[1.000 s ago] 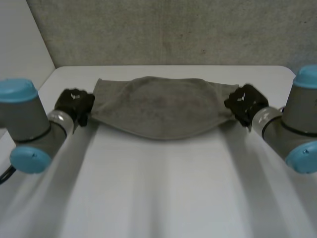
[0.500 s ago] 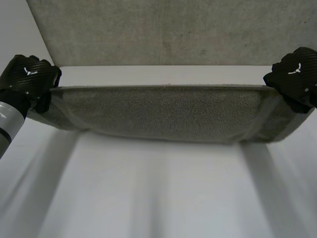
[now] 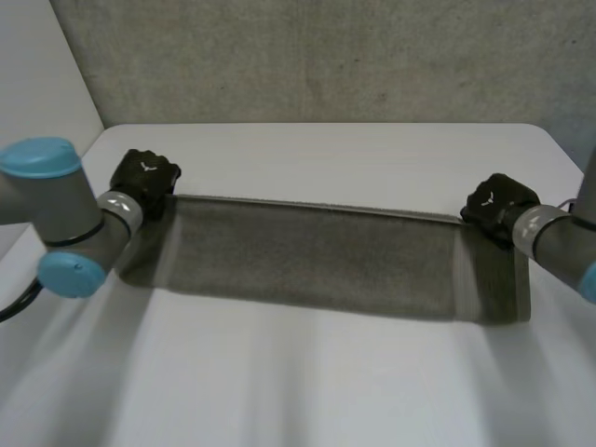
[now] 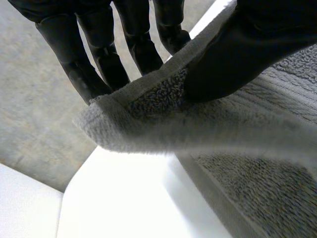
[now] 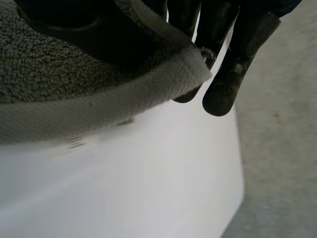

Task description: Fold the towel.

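Fingers [image 4: 99, 64] and thumb of your left hand [image 3: 144, 182] pinch one corner of the towel [image 3: 307, 261]; your right hand [image 3: 498, 203] clamps the opposite corner likewise. It looks like soft, light, limp terry, so expect sagging and grip the hemmed corners. It stretches between both hands across the middle of the table [image 3: 326, 391].

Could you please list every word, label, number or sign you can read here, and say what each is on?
No words or numbers can be read anywhere.
On the left robot hand: a small white emblem on its back, no letters.
On the right robot hand: the same white emblem.
On the towel and the table: no label or print visible.
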Available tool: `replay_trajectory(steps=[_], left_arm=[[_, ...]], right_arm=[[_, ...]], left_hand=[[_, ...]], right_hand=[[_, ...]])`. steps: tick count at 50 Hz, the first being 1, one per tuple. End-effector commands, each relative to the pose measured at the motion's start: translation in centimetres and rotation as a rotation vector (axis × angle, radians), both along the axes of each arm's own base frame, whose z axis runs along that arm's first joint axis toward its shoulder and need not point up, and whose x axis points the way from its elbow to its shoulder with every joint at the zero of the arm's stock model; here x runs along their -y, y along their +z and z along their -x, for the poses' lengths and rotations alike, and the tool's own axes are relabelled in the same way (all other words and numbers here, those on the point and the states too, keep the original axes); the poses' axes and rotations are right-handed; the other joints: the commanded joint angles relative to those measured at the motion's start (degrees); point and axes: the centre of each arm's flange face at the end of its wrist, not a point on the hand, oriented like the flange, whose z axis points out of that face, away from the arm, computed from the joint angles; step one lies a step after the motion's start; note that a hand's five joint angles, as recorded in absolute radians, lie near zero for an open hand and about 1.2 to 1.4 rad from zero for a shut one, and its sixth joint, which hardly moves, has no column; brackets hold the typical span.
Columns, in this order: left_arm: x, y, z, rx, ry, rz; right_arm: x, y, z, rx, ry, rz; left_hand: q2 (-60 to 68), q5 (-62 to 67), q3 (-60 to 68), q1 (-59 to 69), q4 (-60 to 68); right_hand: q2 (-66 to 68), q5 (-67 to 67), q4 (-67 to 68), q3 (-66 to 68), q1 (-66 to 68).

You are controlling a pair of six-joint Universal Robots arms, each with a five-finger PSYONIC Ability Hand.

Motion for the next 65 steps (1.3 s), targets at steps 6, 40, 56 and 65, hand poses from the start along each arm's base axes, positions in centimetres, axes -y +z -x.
replay_trajectory(steps=[6,40,56,65], left_arm=[[1.3,-3.0,2.4,0.053,-0.019,-0.025],[-2.6,5.1,-1.5,-0.283,0.021,-0.079],[-6.6,3.4,-3.1,-0.301,-0.011,-0.181],[-8.2,3.1,-2.6,-0.355,-0.036,-0.164]], right_arm=[[2.5,-2.5,-2.8,0.02,0.022,0.151],[-8.0,4.7,0.6,0.502,-0.116,-0.114],[-8.8,0.2,3.7,0.546,-0.165,-0.231],[-7.6,-3.2,3.9,0.537,-0.193,-0.294]], left_hand=[[-7.42,-15.76,-9.14,-3.35,-7.56],[-77.04,-85.38,-78.75,-72.97,-77.17],[-76.87,-85.21,-78.59,-72.8,-77.01],[-76.87,-85.21,-78.59,-72.8,-77.01]], right_hand=[[3.43,0.43,3.18,3.51,4.58],[-66.57,-69.57,-66.82,-66.49,-65.42],[-61.78,-64.78,-62.03,-61.71,-60.63],[-54.54,-57.54,-54.79,-54.47,-53.39]])
